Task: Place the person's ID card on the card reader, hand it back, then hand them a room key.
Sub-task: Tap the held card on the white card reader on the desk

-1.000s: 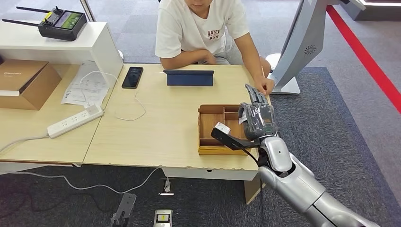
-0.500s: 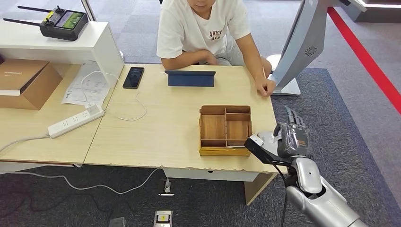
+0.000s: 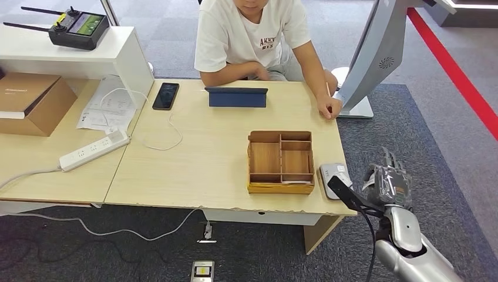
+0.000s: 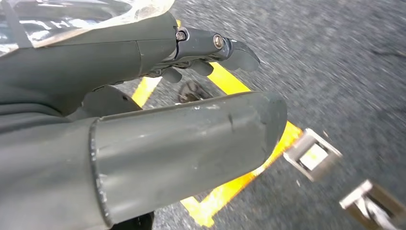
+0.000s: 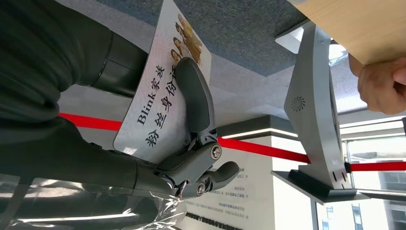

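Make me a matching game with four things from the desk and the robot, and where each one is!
Things:
1. phone
2. card
3. remote control
4. wooden tray

Places:
A. on the white shelf
B. in the robot's right hand
C. on the desk, near the edge nearest the robot
D. flat on the desk beside the papers

Pairs: 1-D, 2-B, 3-A, 4-C

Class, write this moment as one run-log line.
right hand: holds ID card | place: off table edge, beside card reader
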Robot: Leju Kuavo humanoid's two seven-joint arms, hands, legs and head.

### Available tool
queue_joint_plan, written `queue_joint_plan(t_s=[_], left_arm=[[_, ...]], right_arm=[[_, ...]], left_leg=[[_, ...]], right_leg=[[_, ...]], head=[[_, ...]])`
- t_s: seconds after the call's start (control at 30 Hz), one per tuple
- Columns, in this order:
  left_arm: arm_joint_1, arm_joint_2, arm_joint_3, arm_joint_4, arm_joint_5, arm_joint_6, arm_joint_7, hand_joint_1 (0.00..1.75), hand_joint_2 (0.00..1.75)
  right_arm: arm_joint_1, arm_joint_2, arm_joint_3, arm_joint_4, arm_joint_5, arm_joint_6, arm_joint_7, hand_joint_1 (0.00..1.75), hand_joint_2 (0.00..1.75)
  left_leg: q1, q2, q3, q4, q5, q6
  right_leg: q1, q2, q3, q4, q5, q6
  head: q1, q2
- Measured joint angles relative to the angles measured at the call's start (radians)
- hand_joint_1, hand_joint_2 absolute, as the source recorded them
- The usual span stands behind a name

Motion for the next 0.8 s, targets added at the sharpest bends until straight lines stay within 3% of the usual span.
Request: queue_joint_plan(t_s=[0.3, 0.8], left_arm=[[-0.069, 0.023, -0.030, 0.219, 0.093, -0.010, 0.052, 0.00, 0.00], [-0.102, 0.068, -0.060, 0.357, 0.124, -0.034, 0.070, 0.00, 0.00]], right_arm=[[0.021, -0.003, -0.010, 0.043, -0.039, 0.029, -0.009, 1.75, 1.75], [-0.020, 0.067, 0.019, 0.071, -0.001, 0.017, -0.064, 1.75, 1.75]], left_leg=[[0.000, 0.000, 0.000, 0.000, 0.000, 0.000], [0.000, 0.000, 0.000, 0.000, 0.001, 0.000]], right_leg=[[0.000, 0.000, 0.000, 0.000, 0.000, 0.000], [0.000, 0.000, 0.000, 0.001, 0.000, 0.000]], head=[[0.000, 0.000], [0.000, 0.000]])
